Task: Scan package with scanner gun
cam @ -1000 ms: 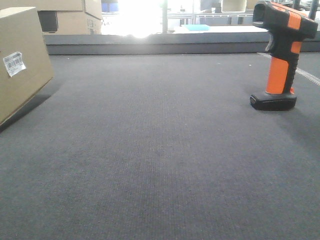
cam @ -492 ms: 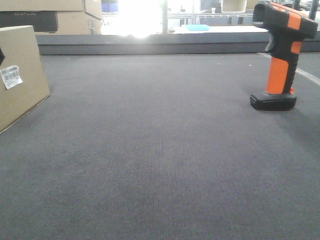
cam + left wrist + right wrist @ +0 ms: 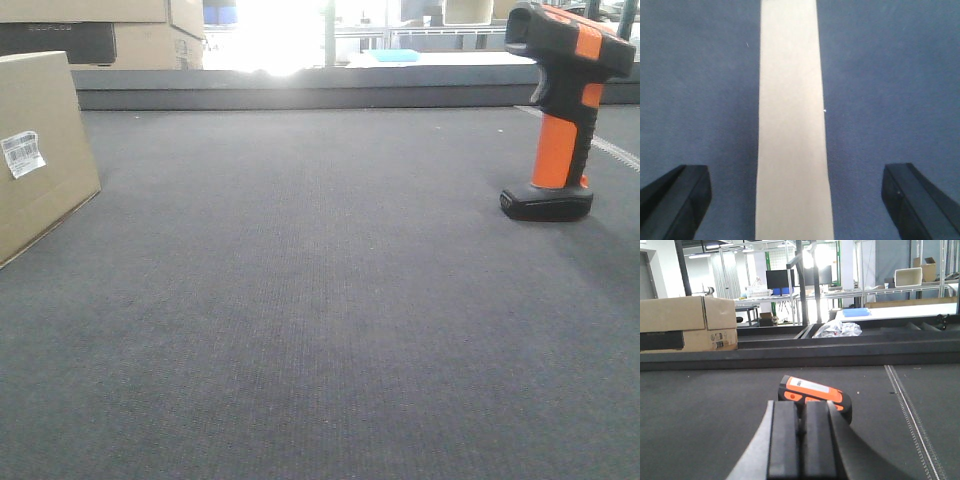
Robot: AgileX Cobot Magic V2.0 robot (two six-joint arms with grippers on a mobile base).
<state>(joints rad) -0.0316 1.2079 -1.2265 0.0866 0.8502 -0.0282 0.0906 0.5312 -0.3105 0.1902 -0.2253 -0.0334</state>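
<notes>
A brown cardboard package (image 3: 40,150) sits at the left edge of the dark grey desk (image 3: 320,300). It has a small white barcode label (image 3: 22,153) on the side that faces the middle of the desk. The orange and black scanner gun (image 3: 560,110) stands upright on its flat black foot near the far right corner, well apart from the package.

In the left wrist view, the left claw (image 3: 799,197) is wide open. Its two black fingertips (image 3: 675,200) show in the bottom corners, far apart, and they hold nothing. The narrow top of the package runs up the middle of that view, between the fingertips and not touching them.

In the right wrist view, the right claw (image 3: 799,440) is closed, with its two black fingers (image 3: 782,440) pressed side by side and nothing between them. The head of the scanner gun lies just past them. More cardboard boxes (image 3: 687,322) sit beyond the far left edge of the desk.
</notes>
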